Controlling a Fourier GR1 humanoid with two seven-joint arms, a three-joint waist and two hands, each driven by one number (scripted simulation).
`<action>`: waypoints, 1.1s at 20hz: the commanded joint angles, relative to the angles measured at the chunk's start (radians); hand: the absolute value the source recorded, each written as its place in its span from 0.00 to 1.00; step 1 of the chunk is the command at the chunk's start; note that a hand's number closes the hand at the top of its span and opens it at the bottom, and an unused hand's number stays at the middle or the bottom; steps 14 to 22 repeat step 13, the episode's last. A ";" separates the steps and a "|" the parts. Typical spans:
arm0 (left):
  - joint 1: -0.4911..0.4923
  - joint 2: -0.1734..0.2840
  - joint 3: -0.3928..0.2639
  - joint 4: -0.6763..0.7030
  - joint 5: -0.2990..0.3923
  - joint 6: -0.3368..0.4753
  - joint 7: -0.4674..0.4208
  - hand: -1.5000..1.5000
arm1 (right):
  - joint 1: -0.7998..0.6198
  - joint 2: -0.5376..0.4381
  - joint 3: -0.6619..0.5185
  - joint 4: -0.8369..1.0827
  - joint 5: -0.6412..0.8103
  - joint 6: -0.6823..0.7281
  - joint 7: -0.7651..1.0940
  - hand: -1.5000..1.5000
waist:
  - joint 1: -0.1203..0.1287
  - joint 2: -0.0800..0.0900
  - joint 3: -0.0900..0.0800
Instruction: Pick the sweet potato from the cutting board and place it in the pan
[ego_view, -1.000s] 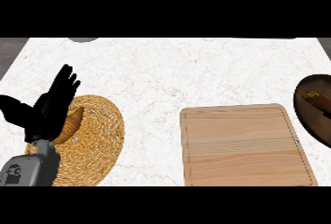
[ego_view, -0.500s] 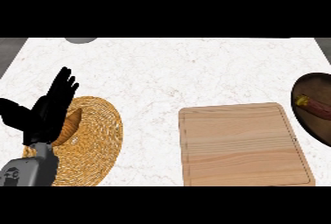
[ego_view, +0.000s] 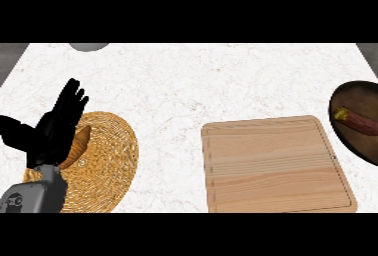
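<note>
The sweet potato (ego_view: 354, 120) lies inside the dark pan (ego_view: 353, 145) at the right edge of the head view. The wooden cutting board (ego_view: 275, 165) sits bare at the lower right, just left of the pan. My left hand (ego_view: 52, 131) stands open at the left, fingers up, over the edge of a woven basket. The right hand does not show.
A round woven straw basket (ego_view: 103, 165) lies at the lower left, partly under my left hand, with something orange (ego_view: 83, 137) at its rim. A grey round object (ego_view: 90, 46) peeks in at the counter's far edge. The white marble counter (ego_view: 192, 85) spans the middle.
The view has shifted slightly, so more of the pan and the sweet potato shows at the right edge. The left hand has stayed in place.
</note>
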 joint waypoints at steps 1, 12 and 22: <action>0.035 0.010 0.007 -0.023 0.013 -0.020 -0.009 0.50 | 0.115 -0.049 -0.052 0.038 -0.065 0.215 -0.128 0.00 | -0.006 -0.003 0.002; -0.015 -0.008 -0.019 -0.067 -0.019 0.033 0.074 0.50 | 0.259 -0.054 -0.031 -0.037 -0.102 0.267 -0.193 0.00 | -0.006 -0.006 0.002; 0.029 -0.008 -0.001 -0.037 0.004 0.005 0.021 0.50 | 0.298 -0.079 -0.032 -0.042 -0.106 0.285 -0.210 0.00 | -0.010 -0.006 0.002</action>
